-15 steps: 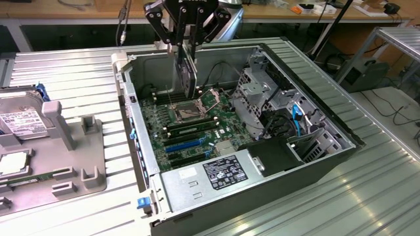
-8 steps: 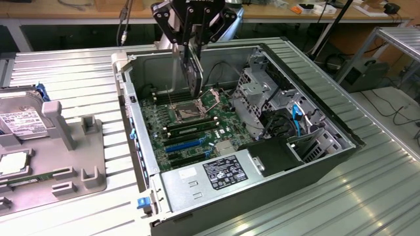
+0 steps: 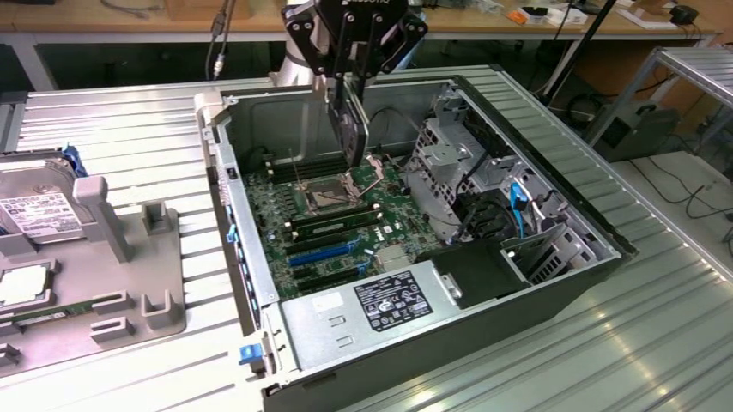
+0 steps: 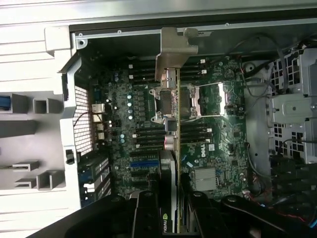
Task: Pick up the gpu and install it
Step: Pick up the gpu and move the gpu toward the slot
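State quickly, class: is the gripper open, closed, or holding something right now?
Gripper: closed on the gpu, holding it upright over the open computer case.

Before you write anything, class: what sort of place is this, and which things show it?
Probably a robotics lab or workshop for computer assembly: an open computer case lies on a ribbed metal table, a robot gripper holds a gpu edge-on over the motherboard, and wooden workbenches stand behind.

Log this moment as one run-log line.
pincer: shut on gpu | gpu: upright on edge, over motherboard inside open computer case | slot: not yet seated
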You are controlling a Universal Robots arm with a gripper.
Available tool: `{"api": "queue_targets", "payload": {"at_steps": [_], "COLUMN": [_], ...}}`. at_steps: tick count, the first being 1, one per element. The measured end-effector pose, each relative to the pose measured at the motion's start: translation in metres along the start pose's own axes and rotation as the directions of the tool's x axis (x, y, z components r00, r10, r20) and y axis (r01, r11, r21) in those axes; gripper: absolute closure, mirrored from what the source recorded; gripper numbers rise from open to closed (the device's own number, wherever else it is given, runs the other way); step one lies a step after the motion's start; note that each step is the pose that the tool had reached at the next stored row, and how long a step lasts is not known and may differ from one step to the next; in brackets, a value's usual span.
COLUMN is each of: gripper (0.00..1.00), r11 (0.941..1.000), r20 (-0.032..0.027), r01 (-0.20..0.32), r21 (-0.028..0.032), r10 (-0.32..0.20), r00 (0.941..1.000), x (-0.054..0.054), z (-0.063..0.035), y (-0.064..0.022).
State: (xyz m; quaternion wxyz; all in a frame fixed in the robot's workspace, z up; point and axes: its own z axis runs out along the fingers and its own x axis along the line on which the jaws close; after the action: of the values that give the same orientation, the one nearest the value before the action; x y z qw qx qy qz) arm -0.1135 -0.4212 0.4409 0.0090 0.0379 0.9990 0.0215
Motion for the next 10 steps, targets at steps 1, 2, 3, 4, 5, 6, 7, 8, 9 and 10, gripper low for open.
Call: {"api": "queue_targets", "payload": {"at_steps": [1,2,3,4,5,6,7,8,9,10], "gripper": [0.73,0.73,0.73,0.73,0.73,0.73,0.73,0.73,0.73,0.73], "r11": [1.0000,1.0000,1.0000,1.0000,1.0000,1.0000,1.0000,1.0000,1.0000,1.0000], "r20": [0.0000,0.0000,0.0000,0.0000,0.0000,0.0000,0.0000,0.0000,0.0000,0.0000], "r01": [0.000,0.000,0.000,0.000,0.000,0.000,0.000,0.000,0.000,0.000], "r21": [0.0000,0.0000,0.0000,0.0000,0.0000,0.0000,-0.0001,0.0000,0.0000,-0.0001], "r10": [0.000,0.000,0.000,0.000,0.000,0.000,0.000,0.000,0.000,0.000], "r00": [1.0000,1.0000,1.0000,1.0000,1.0000,1.0000,1.0000,1.0000,1.0000,1.0000], "x": [-0.002,-0.004,-0.005,-0.006,-0.007,-0.008,-0.014,-0.015,-0.016,-0.017], "z": [0.0001,0.0001,0.0001,0.0001,0.0002,0.0001,0.0003,0.0003,0.0003,0.0004], "y": [0.0001,0.0003,0.0003,0.0004,0.0005,0.0006,0.0010,0.0011,0.0012,0.0012]}}
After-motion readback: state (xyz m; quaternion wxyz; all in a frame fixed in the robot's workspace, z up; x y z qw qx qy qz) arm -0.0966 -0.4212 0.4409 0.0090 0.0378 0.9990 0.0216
